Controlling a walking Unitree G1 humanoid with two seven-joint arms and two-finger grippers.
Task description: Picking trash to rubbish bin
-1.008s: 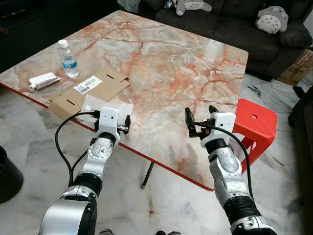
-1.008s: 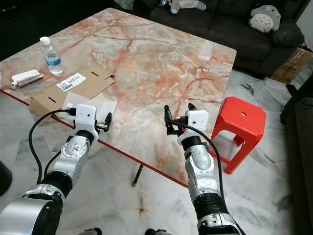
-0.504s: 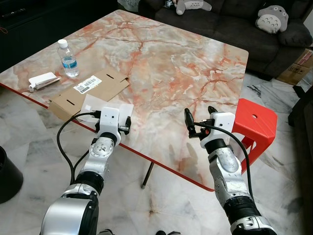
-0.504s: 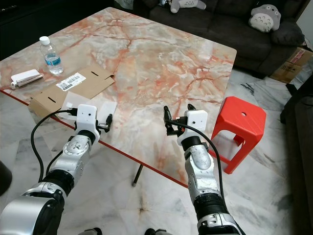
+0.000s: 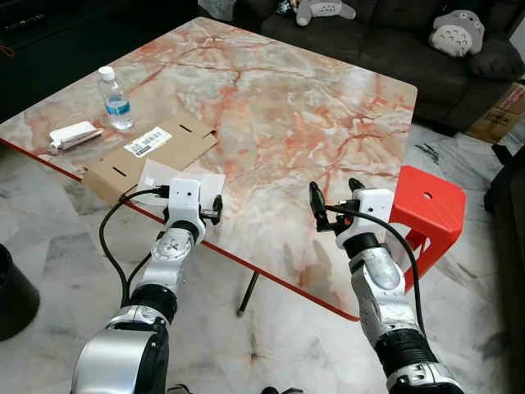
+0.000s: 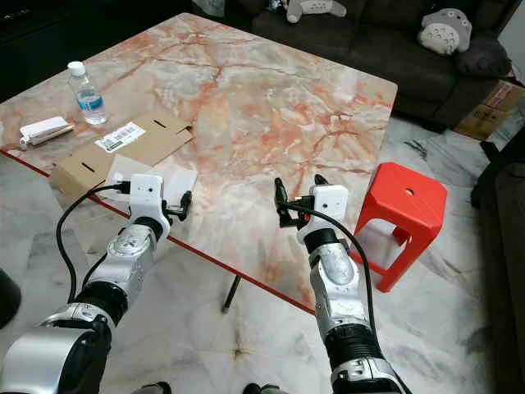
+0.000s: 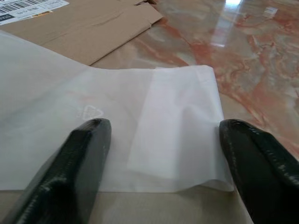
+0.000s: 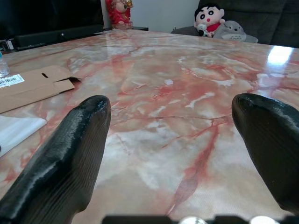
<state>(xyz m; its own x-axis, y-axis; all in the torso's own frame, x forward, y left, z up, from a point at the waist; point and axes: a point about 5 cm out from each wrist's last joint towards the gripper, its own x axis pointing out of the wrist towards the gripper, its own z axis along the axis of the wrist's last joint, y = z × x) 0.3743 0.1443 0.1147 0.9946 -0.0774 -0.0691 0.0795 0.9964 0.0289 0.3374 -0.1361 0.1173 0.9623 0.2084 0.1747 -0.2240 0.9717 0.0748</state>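
Left gripper (image 5: pixel 215 205) is hovering at the near edge of the tabletop (image 5: pixel 279 115), fingers spread wide, the left one over a white plastic bag (image 7: pixel 140 135) lying flat, the right one at its right end. In the left wrist view the fingertips (image 7: pixel 88 140) are sitting over the bag's near edge; contact cannot be confirmed. Bag's long axis is running roughly along the near table edge, one end tucked against a flattened cardboard box (image 5: pixel 152 152), the other end pointing toward the open middle of the tabletop.

Right gripper (image 5: pixel 335 201) is holding above the near edge further toward the right corner, fingers spread apart, nothing between them, well apart from the bag.

Cardboard box is lying flat, label up, its long axis slanting from the near edge toward the table centre. Beyond it, near the left corner, a water bottle (image 5: pixel 115 98) is standing upright, with a small white packet (image 5: pixel 74 135) beside it by the edge.

Centre and far side of the tabletop are offering open room. A red stool (image 5: pixel 431 209) is standing on the floor just beside the right edge.
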